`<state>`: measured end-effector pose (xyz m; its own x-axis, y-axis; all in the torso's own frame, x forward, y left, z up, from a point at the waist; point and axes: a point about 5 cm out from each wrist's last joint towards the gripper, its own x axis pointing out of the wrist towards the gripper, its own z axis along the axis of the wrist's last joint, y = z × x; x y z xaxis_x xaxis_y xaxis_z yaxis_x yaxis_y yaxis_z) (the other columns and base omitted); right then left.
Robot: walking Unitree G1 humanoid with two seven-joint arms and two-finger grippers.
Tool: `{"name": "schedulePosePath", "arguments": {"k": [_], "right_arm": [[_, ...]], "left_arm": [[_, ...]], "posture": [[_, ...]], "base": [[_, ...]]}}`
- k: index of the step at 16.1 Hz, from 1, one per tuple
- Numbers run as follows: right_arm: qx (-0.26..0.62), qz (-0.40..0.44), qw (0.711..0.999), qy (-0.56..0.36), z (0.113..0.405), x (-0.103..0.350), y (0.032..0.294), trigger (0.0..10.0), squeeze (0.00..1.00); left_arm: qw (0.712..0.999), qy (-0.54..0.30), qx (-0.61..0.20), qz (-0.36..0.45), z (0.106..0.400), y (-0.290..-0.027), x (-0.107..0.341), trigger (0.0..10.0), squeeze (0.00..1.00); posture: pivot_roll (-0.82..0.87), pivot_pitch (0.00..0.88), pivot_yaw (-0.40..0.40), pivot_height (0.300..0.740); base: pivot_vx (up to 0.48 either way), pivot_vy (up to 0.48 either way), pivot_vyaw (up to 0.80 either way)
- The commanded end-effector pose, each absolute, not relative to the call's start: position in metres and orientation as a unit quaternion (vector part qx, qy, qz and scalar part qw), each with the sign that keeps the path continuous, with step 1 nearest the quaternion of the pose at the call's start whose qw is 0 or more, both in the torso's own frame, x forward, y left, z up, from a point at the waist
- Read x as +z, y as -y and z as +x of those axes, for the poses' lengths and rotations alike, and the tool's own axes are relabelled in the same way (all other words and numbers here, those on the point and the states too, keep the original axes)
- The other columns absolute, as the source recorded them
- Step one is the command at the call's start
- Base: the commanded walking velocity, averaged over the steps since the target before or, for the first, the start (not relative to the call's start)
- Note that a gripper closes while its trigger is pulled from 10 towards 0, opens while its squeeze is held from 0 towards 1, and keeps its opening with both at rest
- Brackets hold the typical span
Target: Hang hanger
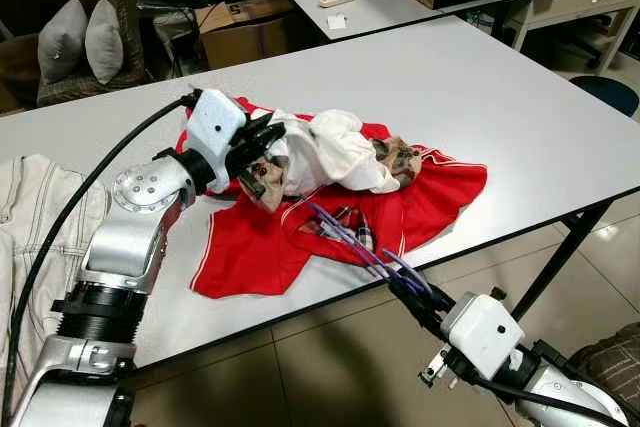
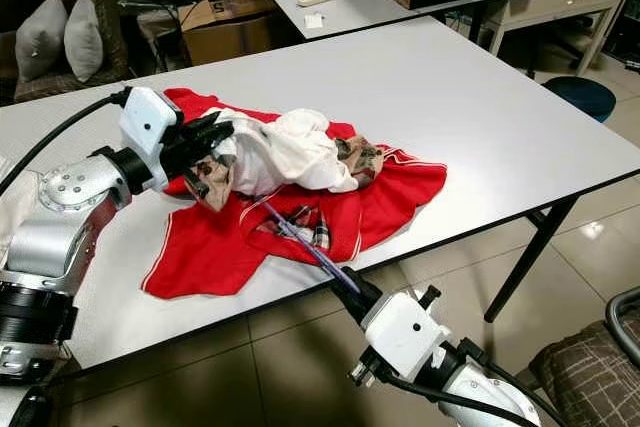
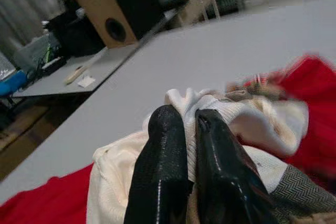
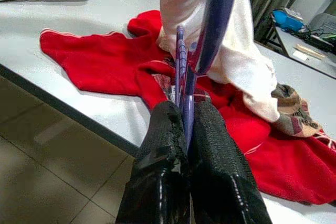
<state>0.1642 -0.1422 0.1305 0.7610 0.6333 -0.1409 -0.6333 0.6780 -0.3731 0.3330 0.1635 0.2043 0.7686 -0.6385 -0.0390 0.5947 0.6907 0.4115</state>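
While the white garment is being pinched by the left gripper | purple hanger is being clamped by the right gripper | red shirt underneath.

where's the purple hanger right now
The purple hanger is clamped in the right gripper at the table's near edge, reaching over the red garment toward the white garment.

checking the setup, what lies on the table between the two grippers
Between the left gripper, shut on the cream garment, and the right gripper, shut on the purple hanger, lies the red garment, in both eye views.
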Motion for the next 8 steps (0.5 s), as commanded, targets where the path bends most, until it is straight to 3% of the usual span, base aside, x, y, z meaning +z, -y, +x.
{"name": "schedulePosePath", "arguments": {"k": [1,2,5,8], "right_arm": [[0.351,-0.207,0.913,0.015,0.163,0.140,0.142,10.0,0.00],[0.383,-0.192,0.904,-0.011,0.153,0.141,0.143,10.0,0.00],[0.426,-0.204,0.879,-0.062,0.134,0.143,0.153,10.0,0.00],[0.425,-0.216,0.874,-0.092,0.118,0.159,0.174,10.0,0.00]], "left_arm": [[0.909,0.051,-0.336,0.240,0.331,-0.167,0.206,0.0,0.00],[0.897,0.023,-0.334,0.288,0.330,-0.172,0.195,0.0,0.00],[0.878,-0.046,-0.351,0.322,0.318,-0.178,0.164,0.0,0.00],[0.875,-0.083,-0.345,0.328,0.310,-0.184,0.146,0.0,0.00]], "posture": [[-0.06,0.000,0.113,0.740],[-0.06,0.000,0.116,0.740],[-0.07,0.000,0.124,0.740],[-0.07,0.000,0.126,0.740]], "base": [[0.000,0.000,0.00],[0.000,0.000,0.00],[0.000,0.000,0.00],[0.000,0.000,0.00]]}}
